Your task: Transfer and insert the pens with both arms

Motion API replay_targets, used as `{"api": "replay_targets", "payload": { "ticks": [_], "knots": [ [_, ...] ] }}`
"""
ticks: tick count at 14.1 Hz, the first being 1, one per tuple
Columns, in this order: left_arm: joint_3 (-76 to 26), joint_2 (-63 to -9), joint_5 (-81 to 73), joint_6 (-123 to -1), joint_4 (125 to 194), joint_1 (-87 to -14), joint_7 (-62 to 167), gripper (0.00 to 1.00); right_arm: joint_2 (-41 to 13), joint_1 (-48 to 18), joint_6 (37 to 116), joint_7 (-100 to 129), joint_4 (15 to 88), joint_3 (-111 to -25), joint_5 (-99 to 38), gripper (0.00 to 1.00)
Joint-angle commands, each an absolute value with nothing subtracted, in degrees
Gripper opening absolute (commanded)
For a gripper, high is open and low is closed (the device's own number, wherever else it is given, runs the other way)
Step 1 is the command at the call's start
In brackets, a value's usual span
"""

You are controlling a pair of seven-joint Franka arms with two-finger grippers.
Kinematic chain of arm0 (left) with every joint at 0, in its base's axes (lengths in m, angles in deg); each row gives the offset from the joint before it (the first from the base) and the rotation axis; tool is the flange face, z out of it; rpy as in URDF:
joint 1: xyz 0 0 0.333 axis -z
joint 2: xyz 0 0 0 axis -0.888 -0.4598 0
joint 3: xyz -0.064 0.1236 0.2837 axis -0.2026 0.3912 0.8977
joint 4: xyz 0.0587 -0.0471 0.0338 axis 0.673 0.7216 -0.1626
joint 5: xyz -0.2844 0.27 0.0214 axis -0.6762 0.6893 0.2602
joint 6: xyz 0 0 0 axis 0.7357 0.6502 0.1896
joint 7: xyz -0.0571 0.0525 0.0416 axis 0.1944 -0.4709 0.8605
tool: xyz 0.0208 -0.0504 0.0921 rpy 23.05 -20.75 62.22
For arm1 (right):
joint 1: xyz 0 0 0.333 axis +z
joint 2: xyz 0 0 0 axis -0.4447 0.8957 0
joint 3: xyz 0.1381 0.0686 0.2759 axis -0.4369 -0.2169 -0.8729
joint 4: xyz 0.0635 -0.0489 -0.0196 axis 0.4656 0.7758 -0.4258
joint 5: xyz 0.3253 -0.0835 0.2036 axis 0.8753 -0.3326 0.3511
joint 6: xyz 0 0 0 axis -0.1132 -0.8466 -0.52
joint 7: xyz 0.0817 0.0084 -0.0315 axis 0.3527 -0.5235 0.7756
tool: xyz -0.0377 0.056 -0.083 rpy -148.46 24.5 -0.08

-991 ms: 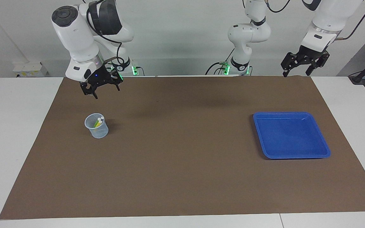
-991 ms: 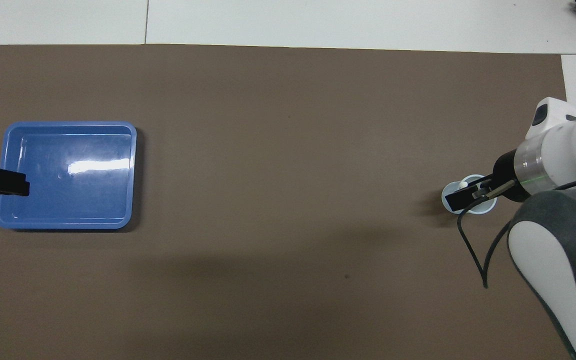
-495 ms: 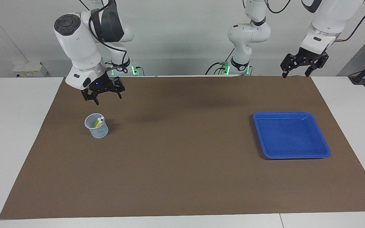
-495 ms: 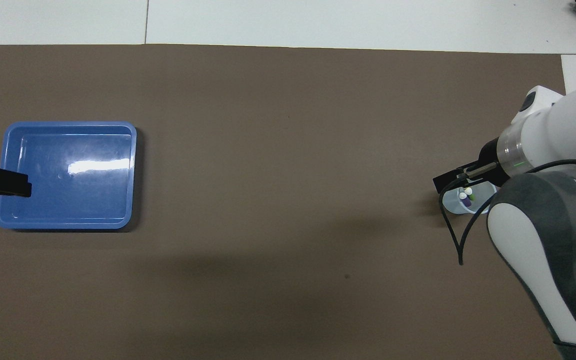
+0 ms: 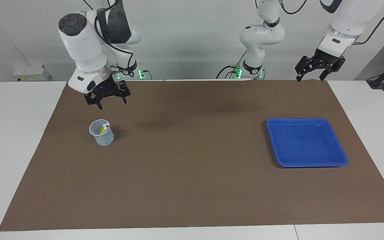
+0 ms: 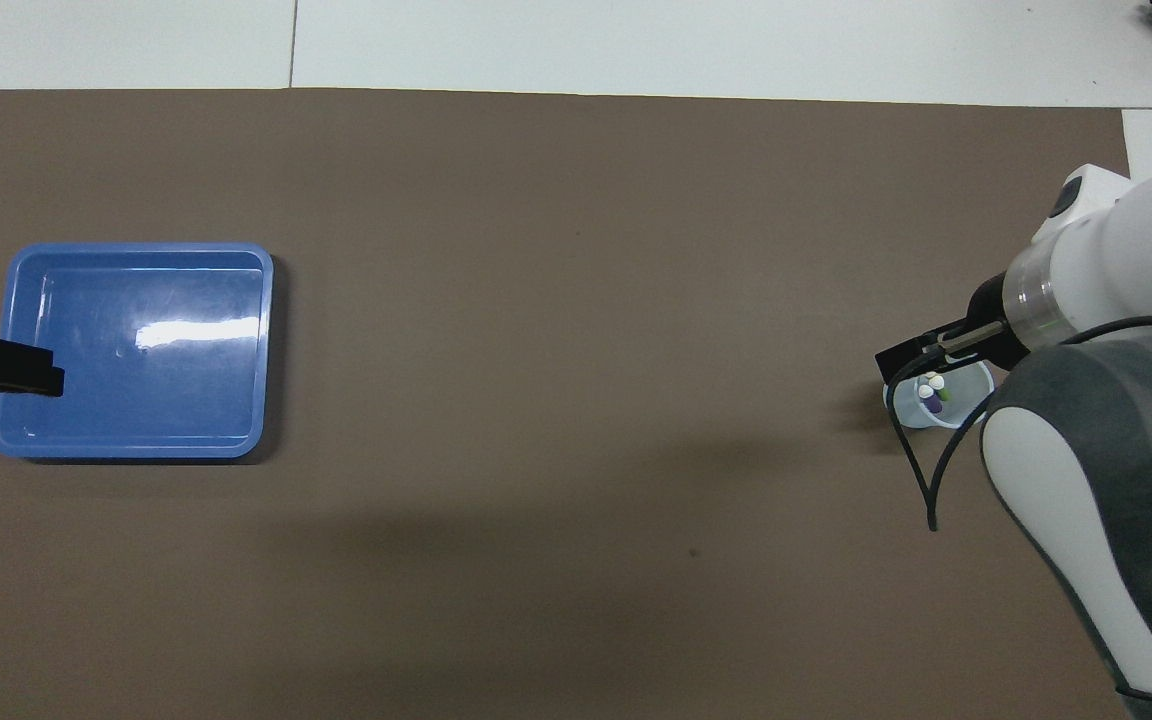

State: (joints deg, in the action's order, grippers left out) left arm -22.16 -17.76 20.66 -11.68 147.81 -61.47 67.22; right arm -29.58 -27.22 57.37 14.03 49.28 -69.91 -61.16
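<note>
1. Three pens (image 5: 104, 128) stand tips-up inside a clear cup (image 5: 102, 134) on the brown mat (image 5: 192, 186), toward the right arm's end of the table; yellow, green and purple shafts with whitish ends show in the overhead view.
2. Right gripper (image 5: 106, 102) hangs in the air above the mat, over the patch just beside the cup toward the table's middle, fingers spread apart and holding nothing.
3. Left gripper (image 5: 312, 72) hangs high over the blue tray, at the left arm's end, fingers also spread and holding nothing.
4. Blue tray (image 5: 342, 156) lies flat on the mat toward the left arm's end, well apart from the cup.
5. Two white arms with green lights (image 5: 255, 43) stand at the robots' edge of the table.
</note>
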Motion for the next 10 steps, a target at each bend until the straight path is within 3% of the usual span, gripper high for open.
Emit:
{"api": "replay_targets", "payload": {
  "ticks": [1,10],
  "knots": [
    [-22.45,-18.32,19.7,-10.26,146.34,-62.1,67.7,1.0,-29.46,-26.84,55.63,10.84,47.75,-69.59,-62.9,1.0],
    [-22.36,-18.32,19.79,-10.0,146.34,-61.57,67.7,1.0,-29.72,-26.93,55.19,9.96,47.4,-69.68,-62.55,1.0]
  ]
}}
